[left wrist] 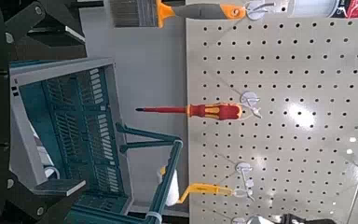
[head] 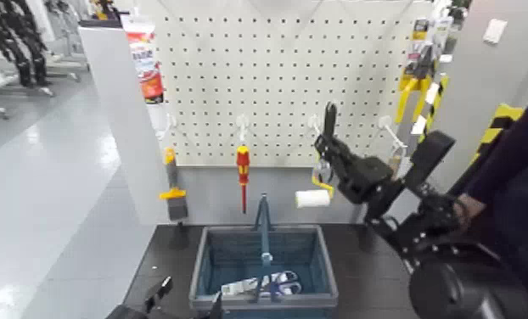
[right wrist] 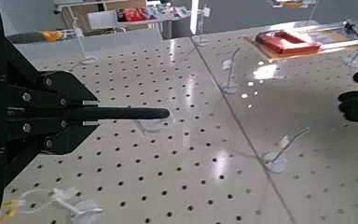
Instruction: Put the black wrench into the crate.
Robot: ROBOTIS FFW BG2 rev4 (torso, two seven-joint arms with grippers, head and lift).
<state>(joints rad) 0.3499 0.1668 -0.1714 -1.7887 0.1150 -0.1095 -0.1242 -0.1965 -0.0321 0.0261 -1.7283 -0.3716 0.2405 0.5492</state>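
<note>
White perforated pegboard wall [head: 276, 85] forms the backdrop; a red-and-yellow-handled screwdriver [head: 243, 174] is hung on it. Below the pegboard, the blue-grey slotted plastic crate [head: 318, 271] with upright blue handle is set on a dark table [head: 365, 254]. The slim black wrench [head: 330, 119] is held upright against the pegboard, clamped by the right gripper [head: 334, 151]. The left gripper [head: 159, 294] is parked beside the crate; how far its fingers are parted cannot be told.

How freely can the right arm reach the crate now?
Probably freely: the right gripper, shut on the wrench by the pegboard, hangs above the crate's right rear; only its handle stands mid-crate. Left gripper sits low.
</note>
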